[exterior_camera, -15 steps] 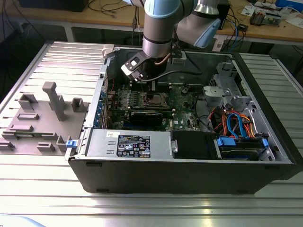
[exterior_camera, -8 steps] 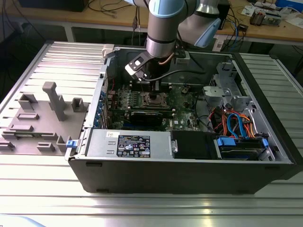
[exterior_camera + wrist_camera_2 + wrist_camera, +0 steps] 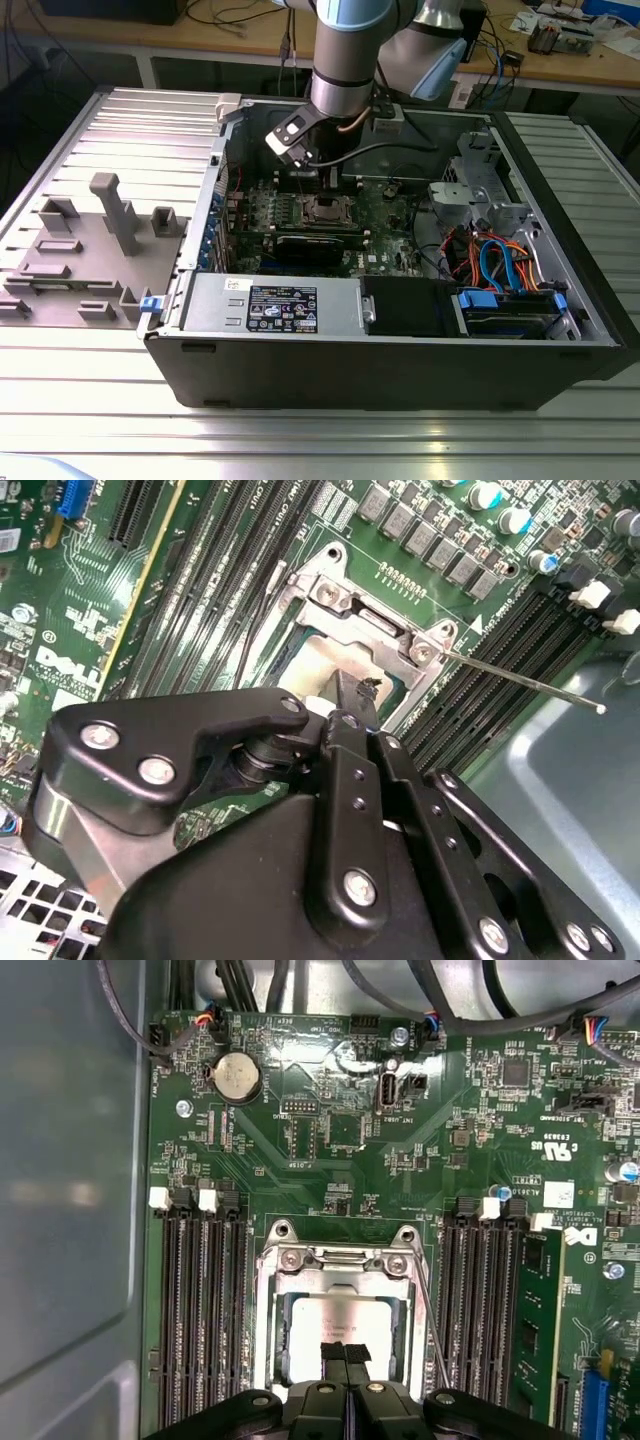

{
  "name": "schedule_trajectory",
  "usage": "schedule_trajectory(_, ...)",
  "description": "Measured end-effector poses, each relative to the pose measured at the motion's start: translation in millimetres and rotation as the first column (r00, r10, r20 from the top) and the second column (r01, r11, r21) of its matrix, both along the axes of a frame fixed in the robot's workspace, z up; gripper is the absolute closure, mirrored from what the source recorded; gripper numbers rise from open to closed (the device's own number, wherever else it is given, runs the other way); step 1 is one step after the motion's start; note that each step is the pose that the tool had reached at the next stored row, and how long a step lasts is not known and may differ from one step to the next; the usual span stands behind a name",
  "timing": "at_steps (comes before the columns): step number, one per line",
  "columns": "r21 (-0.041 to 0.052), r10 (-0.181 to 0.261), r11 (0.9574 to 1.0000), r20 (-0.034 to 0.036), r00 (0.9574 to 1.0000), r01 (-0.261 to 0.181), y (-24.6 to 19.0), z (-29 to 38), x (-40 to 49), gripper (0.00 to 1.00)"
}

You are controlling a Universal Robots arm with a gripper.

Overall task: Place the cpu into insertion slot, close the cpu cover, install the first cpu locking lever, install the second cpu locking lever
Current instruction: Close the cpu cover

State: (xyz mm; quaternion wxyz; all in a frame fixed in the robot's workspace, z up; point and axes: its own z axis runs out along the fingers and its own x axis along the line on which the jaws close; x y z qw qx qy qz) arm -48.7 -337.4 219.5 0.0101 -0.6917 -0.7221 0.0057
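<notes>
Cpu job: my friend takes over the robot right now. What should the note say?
The gripper: jaws shut, holding nothing, tips at the cpu.
The cpu: lying in the insertion slot.
The cpu cover: looks lowered around the cpu.
Done: cpu placed; cover seemingly closed.
Left: both locking levers; one lever sticks out unlatched, the other is hard to judge.

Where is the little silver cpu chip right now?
In the first wrist view, the cpu sits in the insertion slot, between the long memory slots, with the gripper right by it.
</notes>
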Motion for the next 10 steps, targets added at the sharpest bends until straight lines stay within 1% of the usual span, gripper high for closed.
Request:
schedule_trajectory(3,0.0001,0.0,1.0,0.0025,1.0,0.0,0.0,0.0,0.3,0.89)
schedule_trajectory(7,-0.0001,0.001,1.0,0.0029,1.0,-0.001,0.0,0.1,0.6,0.89)
schedule_trajectory(10,-0.0001,0.035,0.9994,0.0033,0.9994,-0.035,0.0,0.1,2.4,0.89)
